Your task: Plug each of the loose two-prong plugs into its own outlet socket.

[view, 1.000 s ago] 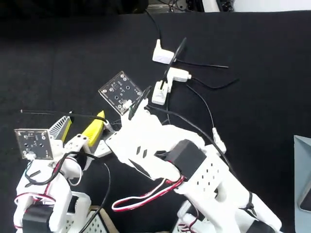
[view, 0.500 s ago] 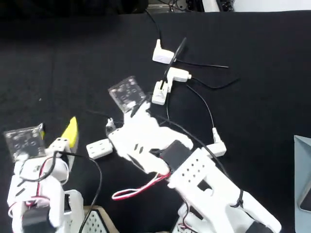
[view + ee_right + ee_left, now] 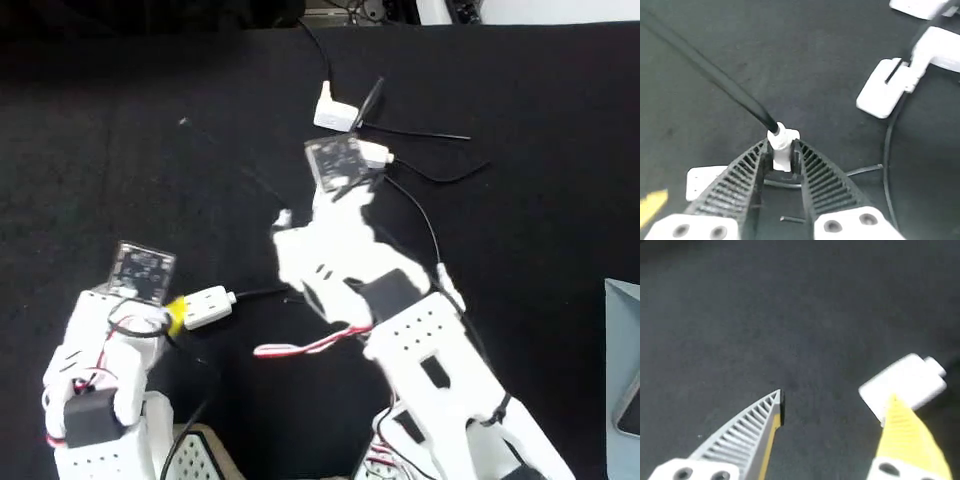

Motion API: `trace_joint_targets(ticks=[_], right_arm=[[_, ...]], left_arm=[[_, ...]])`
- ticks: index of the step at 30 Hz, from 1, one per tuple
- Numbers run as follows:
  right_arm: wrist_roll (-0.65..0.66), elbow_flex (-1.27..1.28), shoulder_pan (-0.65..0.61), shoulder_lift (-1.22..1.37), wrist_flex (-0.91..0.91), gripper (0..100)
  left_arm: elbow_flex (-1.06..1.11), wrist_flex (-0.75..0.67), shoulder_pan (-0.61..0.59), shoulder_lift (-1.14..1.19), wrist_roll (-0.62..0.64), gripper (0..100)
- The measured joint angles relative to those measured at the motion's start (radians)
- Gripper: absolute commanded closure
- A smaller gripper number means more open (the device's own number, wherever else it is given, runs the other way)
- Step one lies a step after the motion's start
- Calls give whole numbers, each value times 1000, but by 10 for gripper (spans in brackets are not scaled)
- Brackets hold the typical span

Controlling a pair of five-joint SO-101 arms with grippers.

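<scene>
White two-prong plug (image 3: 783,151) sits clamped in my right claw (image 3: 781,145), cable running far-left. The outlet socket (image 3: 205,306) lies near-left of it, long axis left-right, just beside my wide-open, empty left claw (image 3: 835,396).

On the table (image 3: 120,120), the near socket (image 3: 208,305) lies at the front left, just beside the left gripper (image 3: 835,397). The right gripper (image 3: 781,146) sits mid-table around the gripped plug (image 3: 782,150), the far socket (image 3: 880,95) just behind it with a second plug (image 3: 372,153) touching it, and a third plug (image 3: 335,112) farther back.
</scene>
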Motion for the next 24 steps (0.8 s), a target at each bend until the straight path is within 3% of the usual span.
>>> trace_joint_targets(ticks=[14,24], right_arm=[[-2,34,21,0,-2,985],[-2,34,52,0,-2,985]], left_arm=[[-330,0,135,767,-173,676],[-361,-222,210,1088,-213,683]])
